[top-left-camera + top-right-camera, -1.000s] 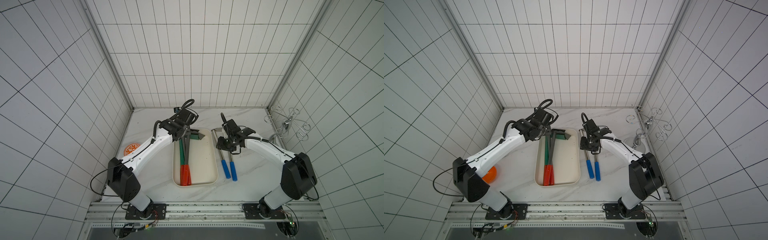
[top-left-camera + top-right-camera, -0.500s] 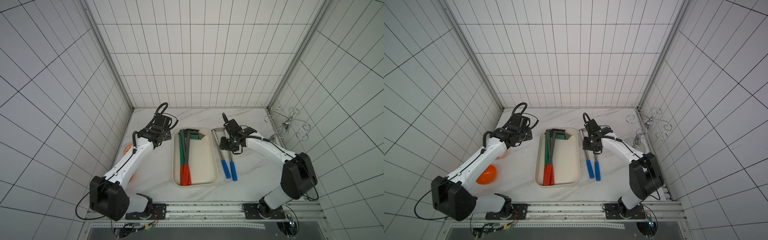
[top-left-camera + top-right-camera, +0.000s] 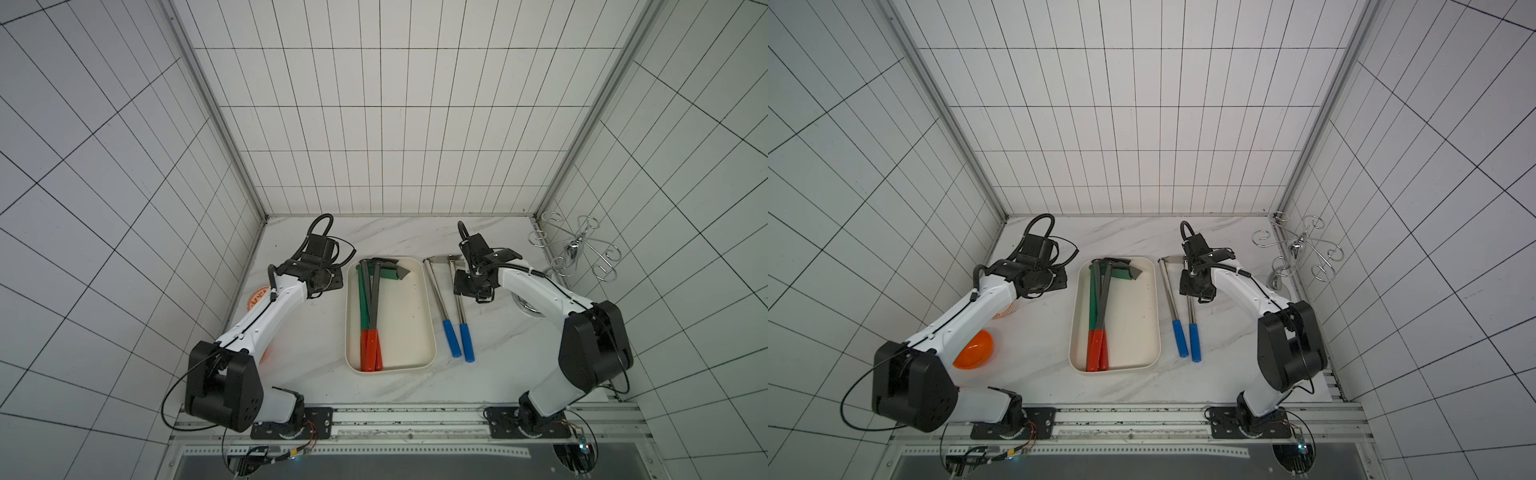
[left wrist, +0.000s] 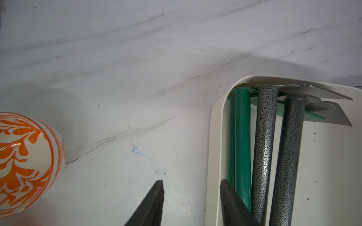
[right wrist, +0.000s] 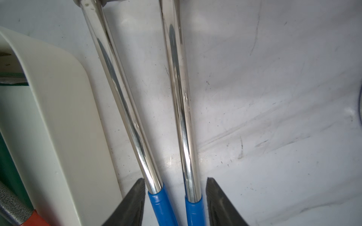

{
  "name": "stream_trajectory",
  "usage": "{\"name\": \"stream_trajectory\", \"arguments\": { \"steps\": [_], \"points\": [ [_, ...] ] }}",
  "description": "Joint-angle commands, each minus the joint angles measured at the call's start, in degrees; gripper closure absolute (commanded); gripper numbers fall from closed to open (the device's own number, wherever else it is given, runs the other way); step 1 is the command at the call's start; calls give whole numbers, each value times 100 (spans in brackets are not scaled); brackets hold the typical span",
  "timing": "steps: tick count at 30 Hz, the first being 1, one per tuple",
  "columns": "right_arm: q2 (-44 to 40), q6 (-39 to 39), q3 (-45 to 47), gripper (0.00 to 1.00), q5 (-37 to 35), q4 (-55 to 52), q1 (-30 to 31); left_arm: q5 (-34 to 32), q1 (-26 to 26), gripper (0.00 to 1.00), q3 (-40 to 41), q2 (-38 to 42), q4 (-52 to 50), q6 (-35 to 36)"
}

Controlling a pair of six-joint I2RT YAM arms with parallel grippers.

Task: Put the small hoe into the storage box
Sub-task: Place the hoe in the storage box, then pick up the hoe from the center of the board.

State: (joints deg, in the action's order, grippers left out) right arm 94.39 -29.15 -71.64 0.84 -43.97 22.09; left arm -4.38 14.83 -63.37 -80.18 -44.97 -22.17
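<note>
right pincer hangs part-open astride the chrome shafts of both small hoes, ready to close, gripping neither; which one it wants is unclear. they lie on the counter beside the storage box. left pincer, open and empty, sits aside.

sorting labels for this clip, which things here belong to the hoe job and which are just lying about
Job: storage box; two blue-handled hoes beside it; red-handled hoes already inside; right hand, open over the blue-handled pair's shafts.
Lying about: orange bowl; orange-patterned cup; wire rack.
</note>
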Motion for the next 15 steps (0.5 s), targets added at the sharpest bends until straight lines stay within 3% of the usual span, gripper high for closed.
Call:
{"name": "stream_trajectory", "arguments": {
  "steps": [1, 15],
  "points": [
    [307, 137, -845, 48, -251, -213, -69, 179, -16, 51, 62, -13, 162, 67],
    [1486, 390, -1740, 45, -760, -372, -195, 315, -19, 52, 88, 25, 152, 90]
  ]
}}
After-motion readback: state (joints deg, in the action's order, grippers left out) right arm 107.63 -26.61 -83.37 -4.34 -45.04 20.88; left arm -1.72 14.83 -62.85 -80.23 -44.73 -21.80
